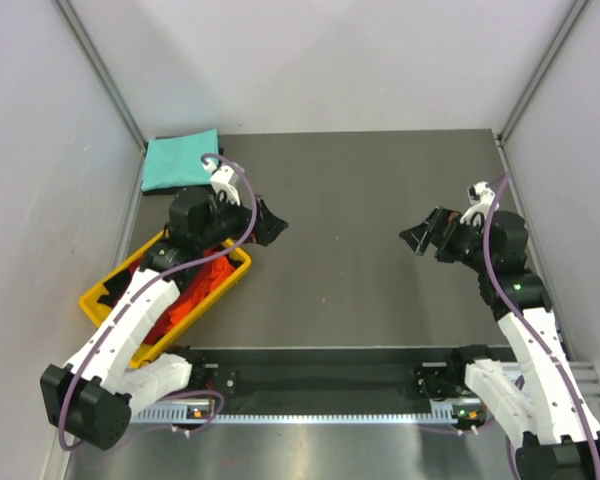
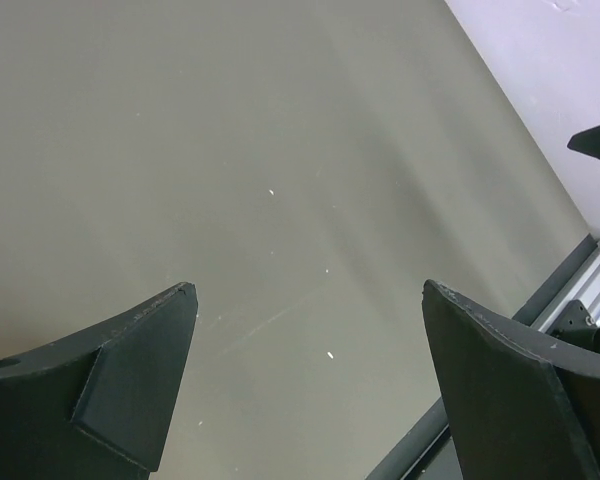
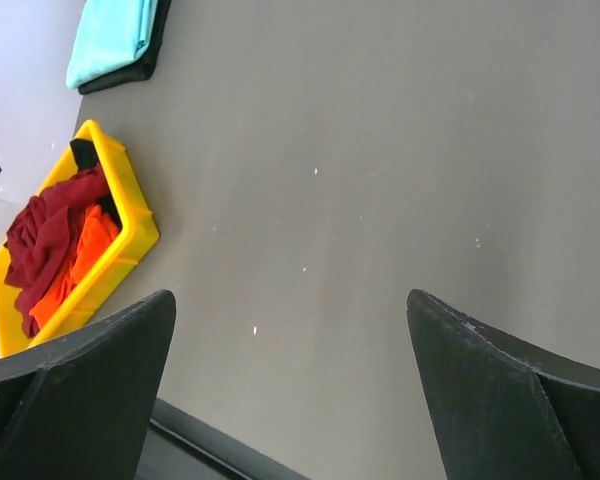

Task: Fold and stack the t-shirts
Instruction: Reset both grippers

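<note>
A folded mint-teal t-shirt (image 1: 180, 160) lies at the table's far left corner. In the right wrist view the teal shirt (image 3: 110, 35) rests on a folded black one (image 3: 130, 75). Crumpled dark red (image 3: 45, 235) and orange (image 3: 85, 255) t-shirts fill the yellow tray (image 3: 135, 235). My left gripper (image 1: 275, 222) hovers open just right of the tray (image 1: 100, 295), and its jaws (image 2: 308, 290) have only bare table between them. At the right of the table my right gripper (image 1: 415, 238) is also open and empty (image 3: 291, 297).
A black rail with a metal strip (image 1: 320, 385) runs along the near edge between the arm bases. Grey walls close in the left, right and far sides. The left arm reaches over the tray's right part.
</note>
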Motion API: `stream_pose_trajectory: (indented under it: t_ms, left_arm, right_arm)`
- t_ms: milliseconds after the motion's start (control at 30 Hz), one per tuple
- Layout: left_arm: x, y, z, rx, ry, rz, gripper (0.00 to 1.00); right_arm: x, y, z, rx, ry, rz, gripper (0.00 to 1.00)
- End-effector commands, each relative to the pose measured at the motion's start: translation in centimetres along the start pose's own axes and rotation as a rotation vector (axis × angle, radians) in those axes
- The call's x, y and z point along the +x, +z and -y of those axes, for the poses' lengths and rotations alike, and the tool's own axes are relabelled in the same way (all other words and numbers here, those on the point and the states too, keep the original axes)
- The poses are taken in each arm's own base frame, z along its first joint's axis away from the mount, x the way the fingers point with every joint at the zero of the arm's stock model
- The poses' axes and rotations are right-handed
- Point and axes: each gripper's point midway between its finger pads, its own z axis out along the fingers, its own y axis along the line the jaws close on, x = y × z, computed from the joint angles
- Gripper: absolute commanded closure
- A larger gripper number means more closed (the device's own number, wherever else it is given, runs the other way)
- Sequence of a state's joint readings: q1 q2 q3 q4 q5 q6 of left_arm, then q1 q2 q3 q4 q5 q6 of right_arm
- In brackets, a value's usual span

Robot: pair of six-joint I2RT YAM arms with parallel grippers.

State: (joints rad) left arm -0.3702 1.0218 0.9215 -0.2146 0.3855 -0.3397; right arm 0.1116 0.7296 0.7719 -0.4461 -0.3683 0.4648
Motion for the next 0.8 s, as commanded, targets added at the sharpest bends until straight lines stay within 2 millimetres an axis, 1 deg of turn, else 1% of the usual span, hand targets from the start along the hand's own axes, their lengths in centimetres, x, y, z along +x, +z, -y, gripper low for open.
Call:
stream_pose_trajectory:
  t_ms: [0,333,567,767]
  left_arm:
    - [-1.0,-0.3,0.8,0.030,0.014,0.042,0.01]
    - [-1.1,-1.0,1.3,0.040,0.000,0.045,0.01]
    - [-1.4,-1.3,1.5,0.039,-0.002,0.059,0.01]
    - [-1.3,-1.4,1.8,0.051,-0.009,0.060,0.01]
  right_arm:
    - [-0.1,-0.2,-0.6,-0.020,-0.005,0.013,0.00]
    - [0.0,0.0,-0.4,-0.015,-0.008,0.004,0.00]
    - [-0.2,0.0,-0.5,-0.019,-0.013,0.012,0.00]
    - [-0.5,-0.3,-0.6,-0.023,-0.024,0.029,0.00]
